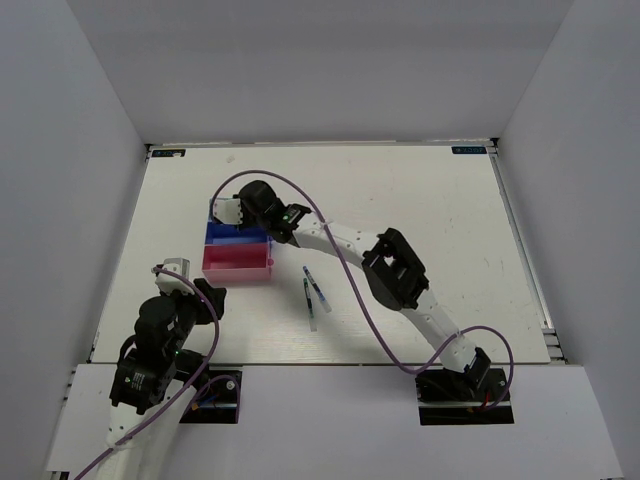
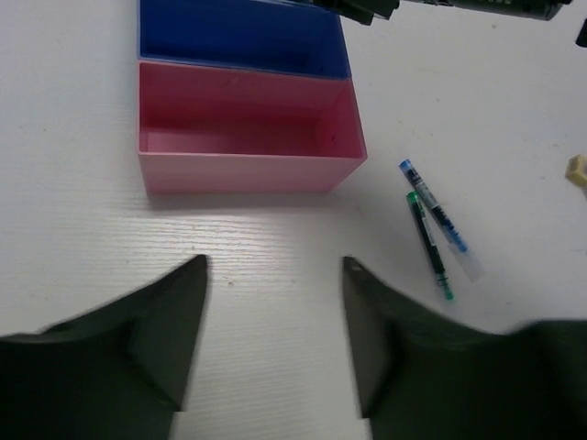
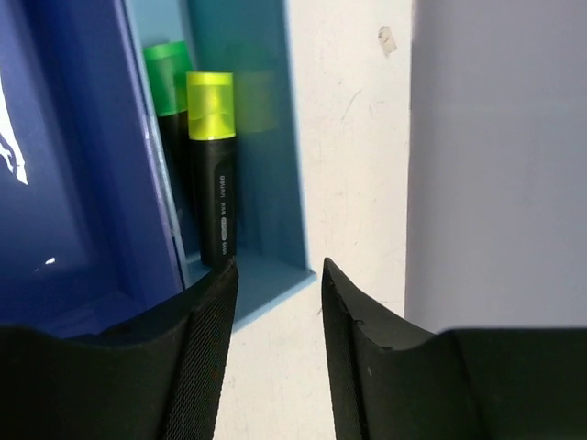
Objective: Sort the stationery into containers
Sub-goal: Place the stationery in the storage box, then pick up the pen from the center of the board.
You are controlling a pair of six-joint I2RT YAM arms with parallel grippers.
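Three trays stand side by side: pink, dark blue and light blue. The pink tray and the dark blue tray look empty in the left wrist view. The light blue tray holds the yellow highlighter and the green highlighter; the purple one is not in view. My right gripper is open and empty over the light blue tray's end. The blue pen and the green pen lie on the table right of the pink tray. A cream piece lies further right. My left gripper is open and empty, in front of the pink tray.
The right arm stretches across the table over the area right of the pens. White walls enclose the table on three sides. The trays sit left of centre.
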